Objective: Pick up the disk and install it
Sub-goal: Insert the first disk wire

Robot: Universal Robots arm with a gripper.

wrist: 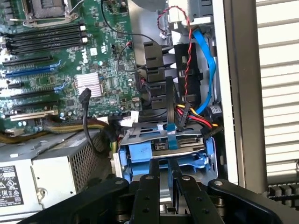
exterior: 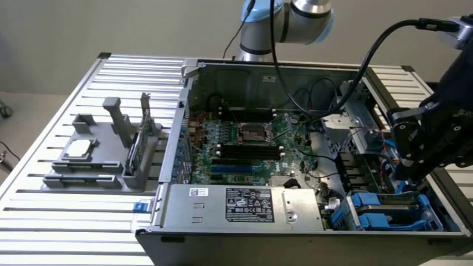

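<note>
Gripper [wrist: 164, 176], fingers only narrowly parted, is above the disk [wrist: 140, 154], which is sitting directly beneath it in the computer case's [exterior: 258, 246] corner bay.

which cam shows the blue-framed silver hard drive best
Wrist view: the silver-grey hard drive in its bright blue plastic carrier sits close, ahead of the gripper. The exterior view shows it small, in the open computer case's corner.

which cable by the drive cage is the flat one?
The blue cable: narrow and flat. The red-and-black pair beside it is thin and twisted; the yellow-red-black bundle is separate round wires.
</note>
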